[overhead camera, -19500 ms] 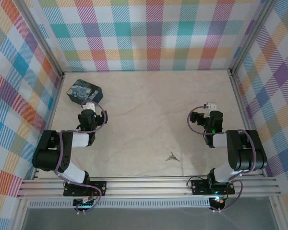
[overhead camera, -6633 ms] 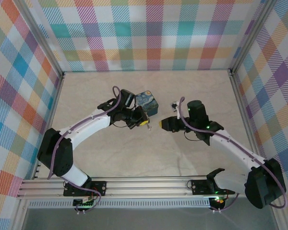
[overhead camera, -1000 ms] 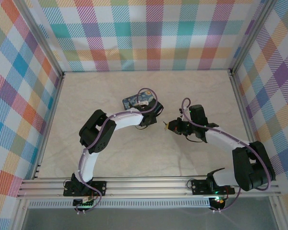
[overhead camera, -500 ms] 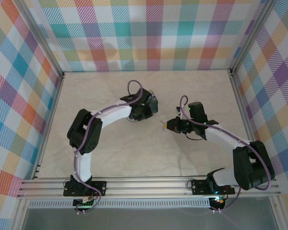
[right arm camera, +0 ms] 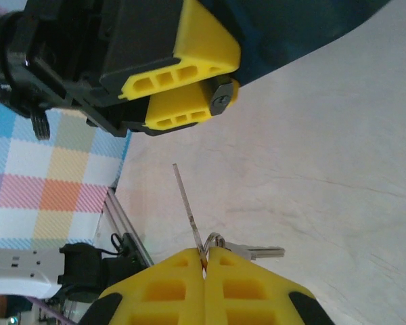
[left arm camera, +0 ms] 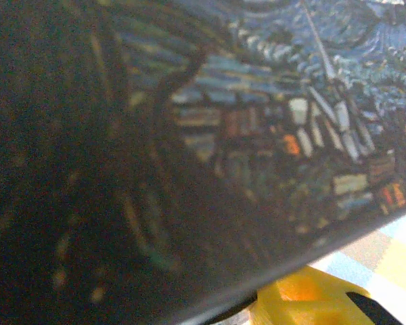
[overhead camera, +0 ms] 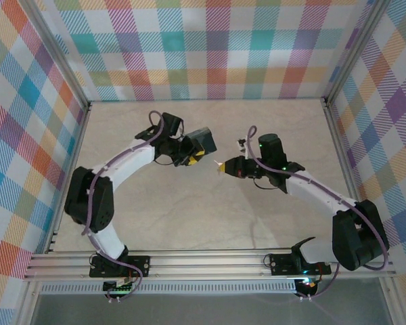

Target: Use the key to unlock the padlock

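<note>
A blue-and-yellow painted tin box [overhead camera: 203, 140] hangs above the table's middle, with my left gripper [overhead camera: 191, 157] shut at its edge. In the left wrist view the box's painted face [left arm camera: 257, 115] sits right against the camera, with one yellow finger [left arm camera: 304, 301] below it. My right gripper [overhead camera: 221, 166] is just right of the box, shut on the key [right arm camera: 186, 200]. The thin blade points at the left gripper [right arm camera: 189, 88] and the box's dark side [right arm camera: 304, 34]. A second key [right arm camera: 264, 252] hangs off the ring. The padlock is between the left gripper's fingers.
Aluminium rails [overhead camera: 210, 264] and both arm bases run along the near edge. Checked walls [overhead camera: 210, 47] close in the back and both sides. The pale tabletop [overhead camera: 210, 217] lies bare between the arms and the rail.
The left arm has swung its elbow out to the left, now holding the box. The right gripper has moved left and slightly away with the key, closer to the box.
</note>
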`<action>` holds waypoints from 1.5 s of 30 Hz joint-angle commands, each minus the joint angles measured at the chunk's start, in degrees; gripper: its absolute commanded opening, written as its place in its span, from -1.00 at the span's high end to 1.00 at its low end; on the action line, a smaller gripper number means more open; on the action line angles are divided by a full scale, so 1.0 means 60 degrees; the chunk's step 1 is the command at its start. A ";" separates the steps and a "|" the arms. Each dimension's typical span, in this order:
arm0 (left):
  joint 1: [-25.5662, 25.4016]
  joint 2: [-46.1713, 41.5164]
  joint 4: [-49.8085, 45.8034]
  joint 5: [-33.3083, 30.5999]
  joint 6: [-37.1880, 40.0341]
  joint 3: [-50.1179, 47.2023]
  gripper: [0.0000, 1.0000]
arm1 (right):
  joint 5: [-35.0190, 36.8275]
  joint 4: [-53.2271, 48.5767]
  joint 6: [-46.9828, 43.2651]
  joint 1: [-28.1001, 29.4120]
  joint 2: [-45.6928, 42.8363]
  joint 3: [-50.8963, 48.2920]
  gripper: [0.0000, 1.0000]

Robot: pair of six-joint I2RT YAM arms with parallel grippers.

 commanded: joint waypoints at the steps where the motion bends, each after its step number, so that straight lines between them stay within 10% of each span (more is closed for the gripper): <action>1: 0.0170 -0.0959 0.0642 0.0833 -0.0620 -0.0145 0.54 | 0.0284 -0.0088 -0.0608 0.0469 0.0070 0.0625 1.00; 45: 0.0433 -0.3097 0.2074 0.2398 -0.2070 -0.2051 0.54 | 0.0588 -0.0522 -0.0881 0.1142 0.0098 0.1322 1.00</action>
